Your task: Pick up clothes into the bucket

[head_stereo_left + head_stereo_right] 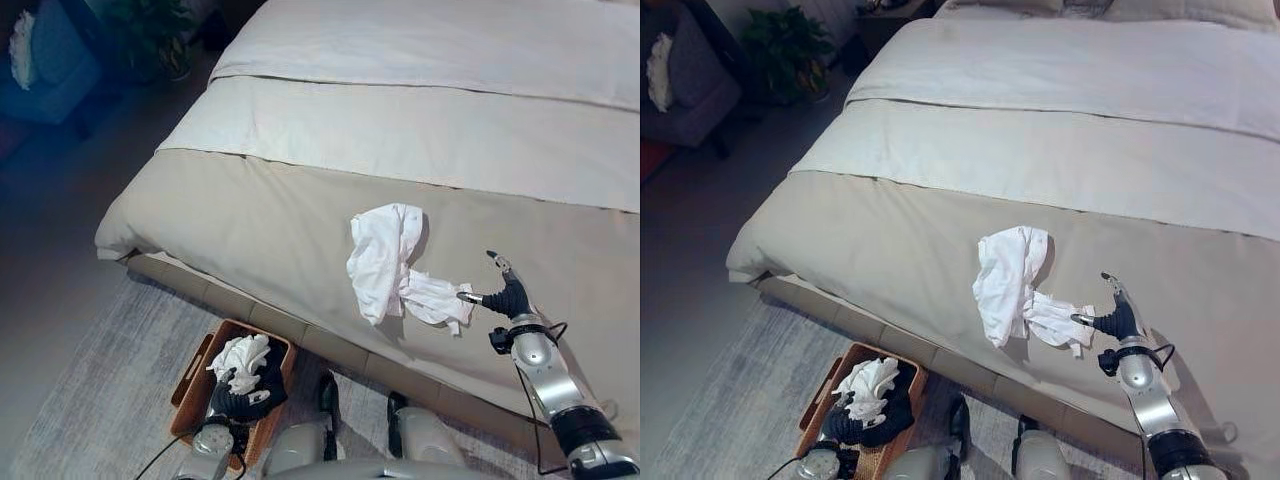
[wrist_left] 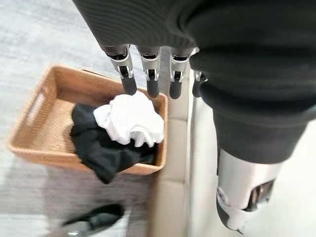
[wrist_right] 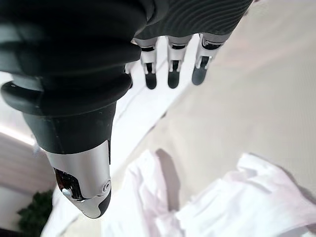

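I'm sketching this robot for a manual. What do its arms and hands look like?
Both arms are silver-grey metal tubes with dark joint bands. The right hand and left hand each wear a dark ribbed cover over wrist and back, from which short silver fingers with dark rounded tips emerge in a row. The thumb is a thicker silver piece set apart.

White garment [image 1: 385, 259] crumpled on bed, basket [image 1: 190, 385] (wicker) holding clothes

The bed [image 1: 420, 150] is evenly, softly lit — the room toward 10 o'clock is left dim and bluish. A soft shadow is cast beside the white garment [image 1: 385, 260]. Motion blur is seen on the floor in the left wrist view.
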